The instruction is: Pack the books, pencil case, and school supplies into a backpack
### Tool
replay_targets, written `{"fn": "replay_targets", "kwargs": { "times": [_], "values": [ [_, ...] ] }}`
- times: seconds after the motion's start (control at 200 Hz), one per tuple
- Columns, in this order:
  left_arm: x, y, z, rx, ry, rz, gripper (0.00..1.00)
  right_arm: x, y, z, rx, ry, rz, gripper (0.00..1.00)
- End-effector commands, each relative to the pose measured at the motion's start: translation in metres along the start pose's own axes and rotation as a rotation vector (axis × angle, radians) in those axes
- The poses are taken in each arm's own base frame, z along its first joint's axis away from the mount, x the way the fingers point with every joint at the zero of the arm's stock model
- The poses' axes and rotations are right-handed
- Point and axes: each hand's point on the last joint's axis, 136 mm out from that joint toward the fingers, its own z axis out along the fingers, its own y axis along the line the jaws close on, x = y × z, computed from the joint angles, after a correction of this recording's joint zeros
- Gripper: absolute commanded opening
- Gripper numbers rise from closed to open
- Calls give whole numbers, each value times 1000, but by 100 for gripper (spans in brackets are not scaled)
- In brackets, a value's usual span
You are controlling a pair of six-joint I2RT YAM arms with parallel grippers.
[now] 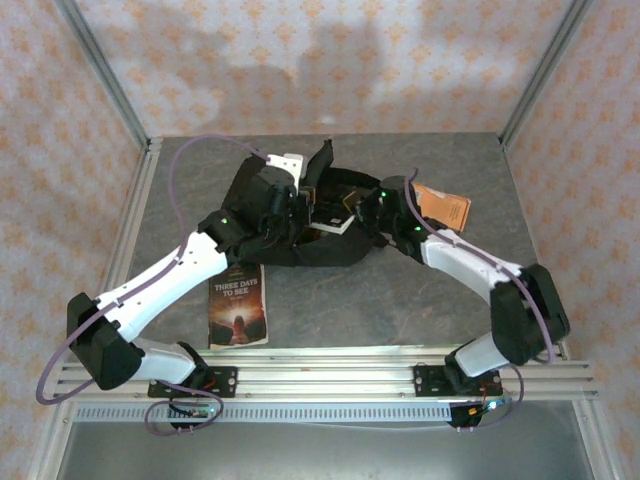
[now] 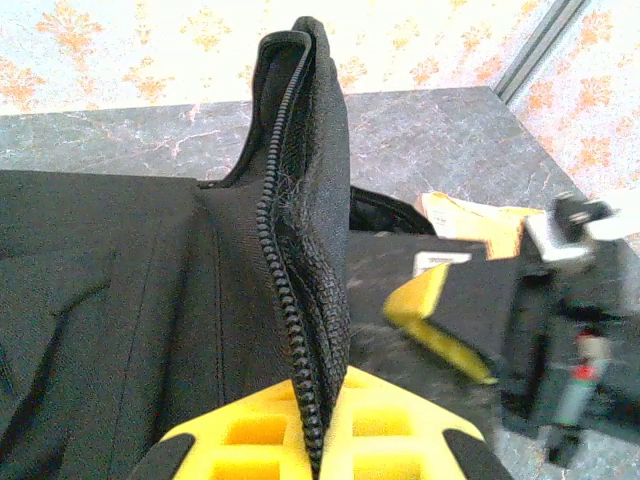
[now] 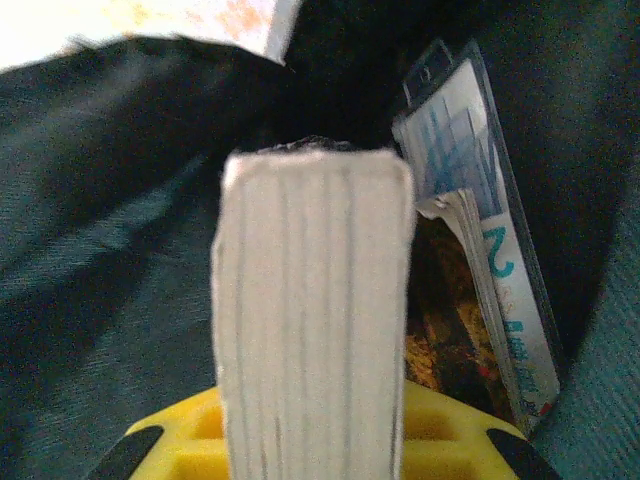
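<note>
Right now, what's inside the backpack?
A thick book, pages showing, and a clear packet with blue print beside a dark speckled cover. The backpack fabric hides whatever lies deeper.

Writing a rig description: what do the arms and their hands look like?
Left arm and right arm: white links, black joints, a purple cable looping along each, small green lights. The hands' fingers are yellow with square pockets.

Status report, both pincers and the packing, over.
Left pincer shut on backpack flap, holding it up. Right pincer shut on book, inside the opening. One paperback on the table.
</note>
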Motion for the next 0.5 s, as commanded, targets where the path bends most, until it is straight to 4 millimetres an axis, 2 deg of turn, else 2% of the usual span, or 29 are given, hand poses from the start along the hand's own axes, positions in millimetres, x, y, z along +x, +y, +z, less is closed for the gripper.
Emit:
{"fn": "replay_targets", "kwargs": {
  "times": [0.0,0.165,0.365,0.405,0.495],
  "values": [
    [-47,-6,-10,26,-158,-57,0,16,83,-1,-297,114,-105,0],
    [-52,-9,-5,38,-161,-44,0,19,71,47,-303,194,-125,0],
    [-53,-11,7,54,-154,-44,0,21,50,113,-206,246,-149,3],
    [-53,-10,11,49,-145,-42,0,22,46,125,-171,249,-163,10],
    [-52,-6,20,32,-127,-52,0,22,39,143,-105,244,-198,41]
  ]
}}
